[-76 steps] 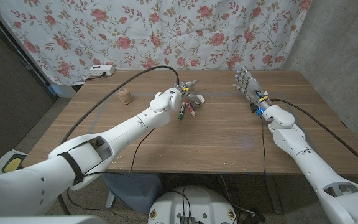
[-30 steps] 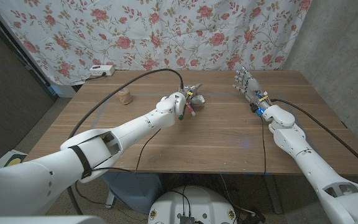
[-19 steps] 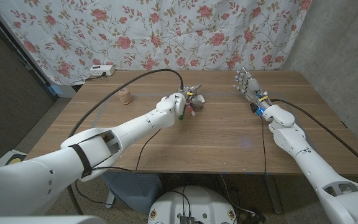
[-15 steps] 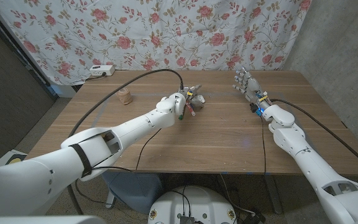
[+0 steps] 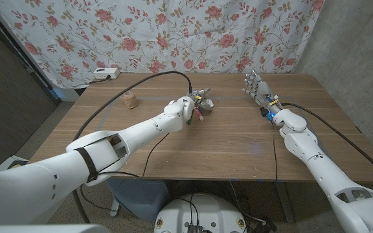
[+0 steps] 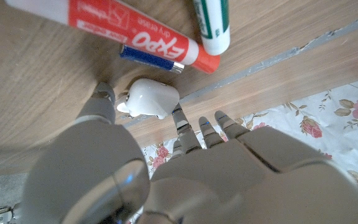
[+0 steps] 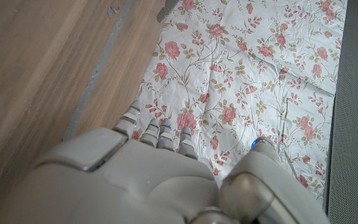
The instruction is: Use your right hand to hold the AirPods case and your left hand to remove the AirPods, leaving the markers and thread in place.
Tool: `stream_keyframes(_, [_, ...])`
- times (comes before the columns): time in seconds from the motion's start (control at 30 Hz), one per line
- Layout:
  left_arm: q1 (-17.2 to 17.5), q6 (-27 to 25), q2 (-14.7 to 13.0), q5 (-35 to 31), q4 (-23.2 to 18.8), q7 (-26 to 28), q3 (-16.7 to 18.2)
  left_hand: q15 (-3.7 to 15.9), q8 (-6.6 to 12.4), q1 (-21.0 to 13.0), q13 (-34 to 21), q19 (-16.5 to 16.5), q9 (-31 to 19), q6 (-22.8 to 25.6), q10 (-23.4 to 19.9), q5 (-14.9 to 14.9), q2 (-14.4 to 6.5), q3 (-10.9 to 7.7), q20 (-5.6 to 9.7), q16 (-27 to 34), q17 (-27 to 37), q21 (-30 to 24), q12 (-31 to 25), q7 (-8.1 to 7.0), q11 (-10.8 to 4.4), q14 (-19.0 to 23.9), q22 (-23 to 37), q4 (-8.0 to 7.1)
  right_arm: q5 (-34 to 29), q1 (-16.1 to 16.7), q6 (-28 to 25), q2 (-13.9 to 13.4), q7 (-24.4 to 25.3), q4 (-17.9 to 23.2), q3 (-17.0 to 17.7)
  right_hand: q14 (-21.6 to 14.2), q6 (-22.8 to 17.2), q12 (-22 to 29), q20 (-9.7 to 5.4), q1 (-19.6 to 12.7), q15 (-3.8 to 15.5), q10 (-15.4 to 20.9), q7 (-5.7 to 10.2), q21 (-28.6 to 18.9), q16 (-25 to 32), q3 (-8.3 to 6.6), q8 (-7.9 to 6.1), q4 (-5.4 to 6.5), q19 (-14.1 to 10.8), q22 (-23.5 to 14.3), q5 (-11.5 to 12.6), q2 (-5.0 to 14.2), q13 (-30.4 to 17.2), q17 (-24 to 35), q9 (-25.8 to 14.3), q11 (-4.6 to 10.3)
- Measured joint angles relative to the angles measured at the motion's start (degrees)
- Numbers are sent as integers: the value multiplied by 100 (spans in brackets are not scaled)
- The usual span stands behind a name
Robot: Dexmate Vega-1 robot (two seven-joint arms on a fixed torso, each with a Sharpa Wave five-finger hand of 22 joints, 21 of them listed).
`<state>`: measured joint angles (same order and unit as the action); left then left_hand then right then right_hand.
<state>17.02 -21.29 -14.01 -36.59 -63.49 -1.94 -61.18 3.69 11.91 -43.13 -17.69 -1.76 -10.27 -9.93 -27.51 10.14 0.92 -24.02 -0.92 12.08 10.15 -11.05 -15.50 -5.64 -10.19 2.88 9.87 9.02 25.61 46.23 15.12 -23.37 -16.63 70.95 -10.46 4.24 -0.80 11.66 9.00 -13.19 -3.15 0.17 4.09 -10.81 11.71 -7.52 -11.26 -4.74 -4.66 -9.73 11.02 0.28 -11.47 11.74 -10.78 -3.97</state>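
white AirPods case (image 6: 149, 99), closed, beside markers (image 6: 135, 38)

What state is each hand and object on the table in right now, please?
AirPods case, lying on the table, looks closed.
Left hand, fingers either side of the case, grip unclear.
Right hand, open, holding nothing.
Red marker, capped, lying flat.
Thread, apart from both hands.

Two glossy white, rounded arm shells are tapering toward the wrists; a black band is ringing the left arm (image 5: 83, 166) near 8 o'clock. A black cable is arching along each arm toward the wrist. The left hand (image 5: 193, 103) and right hand (image 5: 256, 87) are showing grey metallic segmented fingers. A blue light is glowing at the right wrist (image 5: 271, 115). In the wrist views, the backs of both hands are appearing as smooth pale-grey plates.
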Motion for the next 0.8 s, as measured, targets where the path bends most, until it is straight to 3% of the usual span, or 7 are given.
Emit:
stream_keyframes(0.13, [0,11,-3,24,0,19,-16,41,0,-32,-15,-12,0,0,-53,0,-32,0,12,0,0,0,-41,0,-43,41,0,0,-3,0,-12,5,1,0,0,0,0,0,0,0,0,0,0,0,0,0,0,0,0,0,0,0,0,0,0,0])
stream_keyframes(0.8, [120,15,-100,49,-190,41,-38,168,0,-400,-97,-113,0,0,-252,-1,-175,-56,-11,-1,0,0,-239,0,106,298,-27,56,-16,52,-61,9,42,107,-24,24,0,0,0,22,-24,0,0,0,0,0,0,1,0,0,0,22,0,0,0,0])
